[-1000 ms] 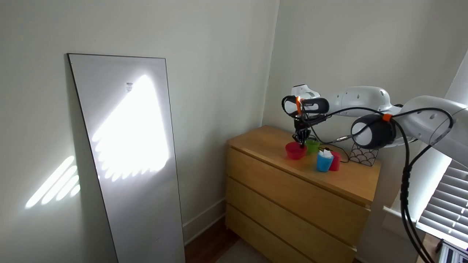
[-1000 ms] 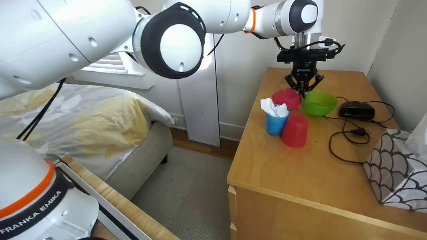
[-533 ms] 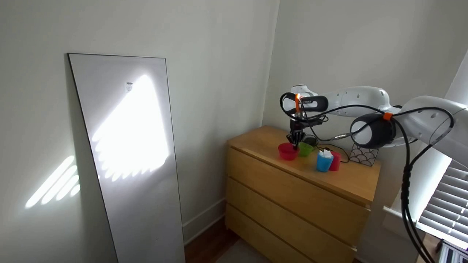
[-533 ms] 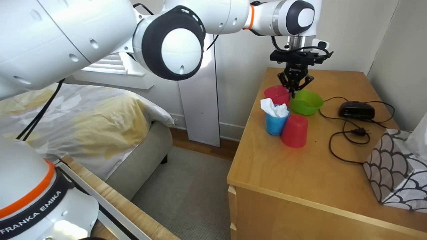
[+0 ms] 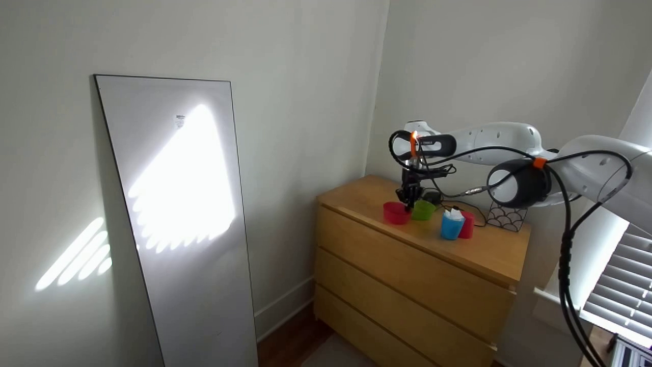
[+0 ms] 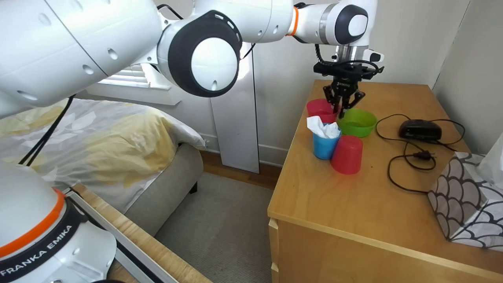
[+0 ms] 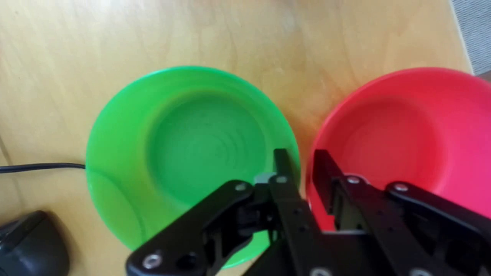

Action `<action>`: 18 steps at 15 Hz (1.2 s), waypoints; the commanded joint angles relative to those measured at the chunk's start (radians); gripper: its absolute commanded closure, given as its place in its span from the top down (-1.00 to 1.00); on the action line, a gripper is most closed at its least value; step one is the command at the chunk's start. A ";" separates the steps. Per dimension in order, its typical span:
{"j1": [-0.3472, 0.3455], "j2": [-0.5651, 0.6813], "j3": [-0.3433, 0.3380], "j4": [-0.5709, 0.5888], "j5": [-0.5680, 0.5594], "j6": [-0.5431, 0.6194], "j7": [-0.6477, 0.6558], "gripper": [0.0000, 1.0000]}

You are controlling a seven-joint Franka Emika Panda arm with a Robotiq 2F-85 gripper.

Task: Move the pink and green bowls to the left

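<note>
The pink bowl stands upright on the dresser, in both exterior views (image 5: 394, 214) (image 6: 319, 107) and at the right of the wrist view (image 7: 395, 119). The lime green bowl stands close beside it, in both exterior views (image 5: 423, 210) (image 6: 359, 125) and at the left of the wrist view (image 7: 207, 130). My gripper (image 7: 301, 155) is low over the place where the two rims meet, also in both exterior views (image 5: 408, 207) (image 6: 338, 112). Its fingers are a little apart. One finger is over the green bowl's inside, the other over the pink bowl's inside; the rims lie between them.
A blue cup (image 6: 325, 145) with white tissue and an upturned red cup (image 6: 347, 155) stand near the bowls. A black device (image 6: 419, 129) with a cord and a patterned tissue box (image 6: 463, 200) sit by the wall. The dresser's front edge (image 5: 367, 225) is close to the pink bowl.
The gripper and both bowls have moved left together in both exterior views. The fingers, close together before at the two rims, are now apart.
</note>
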 commanded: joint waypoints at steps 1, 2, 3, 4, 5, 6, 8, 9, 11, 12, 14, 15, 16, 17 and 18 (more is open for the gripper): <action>0.009 0.023 -0.007 0.023 0.002 -0.014 0.018 0.10; 0.013 0.019 -0.008 0.024 0.000 -0.020 0.015 0.24; 0.019 0.015 -0.010 0.028 -0.005 -0.016 0.010 0.41; 0.026 -0.007 -0.015 0.003 -0.012 -0.006 0.007 0.54; 0.033 -0.020 -0.018 0.000 -0.017 0.003 0.002 0.68; 0.039 -0.030 -0.022 0.002 -0.022 0.000 0.001 0.85; 0.047 -0.059 -0.019 0.001 -0.017 -0.020 0.004 1.00; 0.049 -0.076 -0.018 -0.006 -0.013 -0.042 0.014 1.00; 0.052 -0.094 -0.030 -0.005 -0.021 -0.041 0.021 1.00; 0.051 -0.100 -0.039 -0.008 -0.032 -0.041 0.005 1.00; 0.050 -0.108 -0.052 -0.009 -0.045 -0.034 -0.002 1.00; 0.048 -0.103 -0.036 -0.006 -0.026 -0.013 0.003 1.00; 0.046 -0.106 -0.038 -0.006 -0.027 -0.013 0.003 1.00; 0.046 -0.107 -0.038 -0.006 -0.027 -0.013 0.003 1.00; 0.047 -0.107 -0.037 -0.006 -0.027 -0.013 0.003 1.00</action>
